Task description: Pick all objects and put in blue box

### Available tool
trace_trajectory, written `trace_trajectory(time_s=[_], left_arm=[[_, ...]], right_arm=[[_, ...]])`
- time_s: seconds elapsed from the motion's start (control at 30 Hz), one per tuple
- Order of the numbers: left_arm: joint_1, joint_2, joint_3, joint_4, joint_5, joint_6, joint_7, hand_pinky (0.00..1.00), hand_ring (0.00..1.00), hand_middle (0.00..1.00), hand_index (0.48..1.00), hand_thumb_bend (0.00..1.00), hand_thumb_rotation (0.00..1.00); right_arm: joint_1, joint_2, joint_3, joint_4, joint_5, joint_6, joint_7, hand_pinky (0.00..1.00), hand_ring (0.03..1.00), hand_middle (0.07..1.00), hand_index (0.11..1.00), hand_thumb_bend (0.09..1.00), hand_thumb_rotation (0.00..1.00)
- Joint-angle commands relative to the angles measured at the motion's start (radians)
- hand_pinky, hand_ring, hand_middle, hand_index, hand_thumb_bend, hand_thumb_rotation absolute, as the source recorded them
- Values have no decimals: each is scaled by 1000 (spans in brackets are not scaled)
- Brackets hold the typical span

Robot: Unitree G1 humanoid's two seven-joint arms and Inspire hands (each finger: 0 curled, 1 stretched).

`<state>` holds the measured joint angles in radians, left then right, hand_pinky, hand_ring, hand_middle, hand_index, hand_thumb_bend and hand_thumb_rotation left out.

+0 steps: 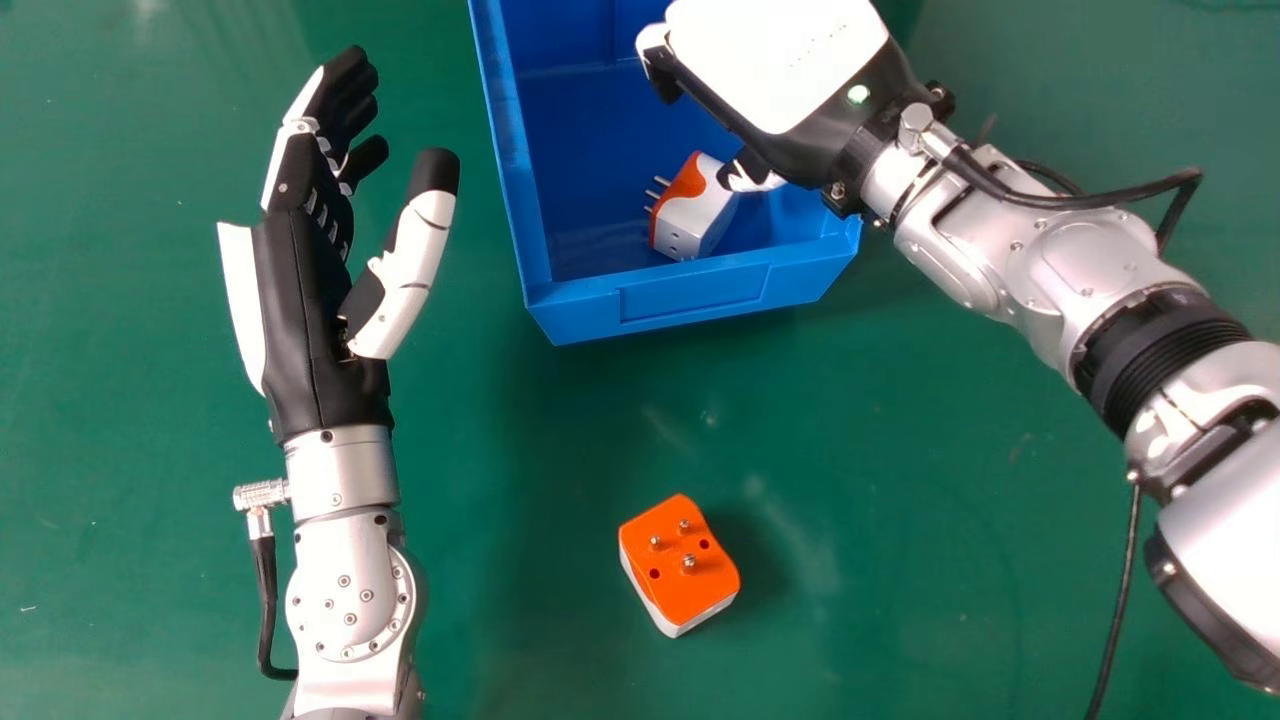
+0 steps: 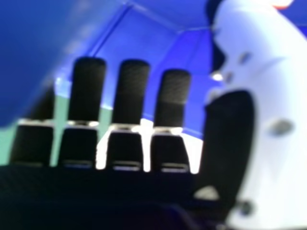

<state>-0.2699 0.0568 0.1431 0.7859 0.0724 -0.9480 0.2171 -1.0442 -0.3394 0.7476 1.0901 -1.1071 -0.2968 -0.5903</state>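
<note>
On the desk point(image 1: 900, 450) stands the box point(image 1: 700, 295); left hand point(image 1: 300, 250) has fingers wide, right hand point(image 1: 780, 60) has them less spread. The right should rise gently, without nudging the plug point(image 1: 695, 215) inside.

The head view looks forward and steeply down from above, set back enough to take in a green table point(image 1: 500, 620), a blue box point(image 1: 740, 295) at its top edge, the left hand point(image 1: 315, 270) and the right hand point(image 1: 780, 60). The right hand view looks from very close, along that hand's fingers point(image 2: 132, 91), at the box's walls. Both views share that hand, part of the box and some table.
</note>
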Motion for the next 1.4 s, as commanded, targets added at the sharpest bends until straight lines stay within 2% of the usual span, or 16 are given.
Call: trace_trajectory(time_s=[0.0, 0.17, 0.27, 0.4, 0.5, 0.63, 0.7, 0.77, 0.9, 0.93, 1.03, 1.1, 1.2, 1.3, 1.33, 1.37], left_arm=[[-16, -4, -4, -12, 1, -6, -4, 829, 866, 856, 819, 637, 495], [-19, -12, -7, -13, -10, -5, -11, 828, 868, 857, 818, 637, 496], [-20, -17, -8, -12, -6, 0, -7, 831, 870, 859, 819, 634, 492], [-21, -22, -10, -10, -10, -1, -13, 832, 871, 860, 819, 631, 489], [-22, -24, -9, -8, -13, 0, -15, 835, 873, 861, 820, 629, 486], [-23, -24, -10, -4, -13, 0, -20, 836, 873, 861, 821, 629, 485], [-24, -25, -10, -1, -17, -1, -27, 838, 874, 861, 822, 627, 482], [-25, -24, -9, 0, -13, 3, -26, 842, 877, 863, 825, 618, 475], [-26, -27, -9, 5, -13, 2, -28, 845, 877, 864, 828, 611, 472], [-27, -28, -10, 7, -15, 1, -30, 845, 877, 864, 828, 611, 472], [-29, -30, -8, 13, -20, -1, -37, 844, 876, 864, 828, 607, 466], [-31, -30, -7, 18, -18, -2, -37, 844, 876, 863, 828, 607, 464], [-32, -30, -7, 18, -14, 1, -36, 842, 875, 863, 828, 608, 465], [-32, -27, -8, 19, 6, 3, -20, 843, 875, 863, 828, 608, 468], [-31, -27, -9, 17, 6, 2, -21, 843, 875, 863, 828, 608, 468], [-30, -29, -9, 14, -3, 1, -28, 842, 875, 863, 828, 608, 471]], right_arm=[[-50, -29, -11, -28, 11, -12, -40, 295, 442, 534, 518, 493, 0], [-29, -85, -59, -104, 57, -94, -90, 294, 440, 531, 529, 493, 0], [19, -131, -100, -212, 74, -111, -120, 295, 440, 532, 527, 493, 0], [151, -195, -191, -453, 89, -60, -138, 300, 446, 533, 519, 493, 0], [293, -234, -290, -681, 115, 15, -86, 306, 451, 538, 512, 493, 0], [483, -246, -424, -904, 151, 72, -81, 339, 447, 536, 509, 497, 0], [563, -245, -480, -975, 181, 83, -68, 380, 486, 567, 506, 502, 25], [642, -246, -534, -1050, 180, 127, -38, 464, 585, 655, 610, 607, 36], [757, -230, -636, -1180, 179, 243, 49, 580, 725, 778, 758, 696, 100], [779, -229, -660, -1204, 184, 265, 69, 580, 725, 778, 758, 696, 100], [840, -227, -728, -1271, 195, 336, 153, 679, 829, 865, 864, 791, 151], [872, -240, -769, -1313, 197, 385, 231, 728, 879, 910, 913, 836, 177], [901, -266, -812, -1381, 182, 472, 393, 760, 921, 943, 945, 874, 202], [921, -309, -835, -1432, 173, 528, 557, 789, 949, 963, 965, 908, 230], [926, -323, -841, -1444, 186, 540, 613, 789, 949, 963, 965, 908, 230], [930, -338, -845, -1453, 194, 546, 664, 795, 960, 971, 972, 926, 238]])
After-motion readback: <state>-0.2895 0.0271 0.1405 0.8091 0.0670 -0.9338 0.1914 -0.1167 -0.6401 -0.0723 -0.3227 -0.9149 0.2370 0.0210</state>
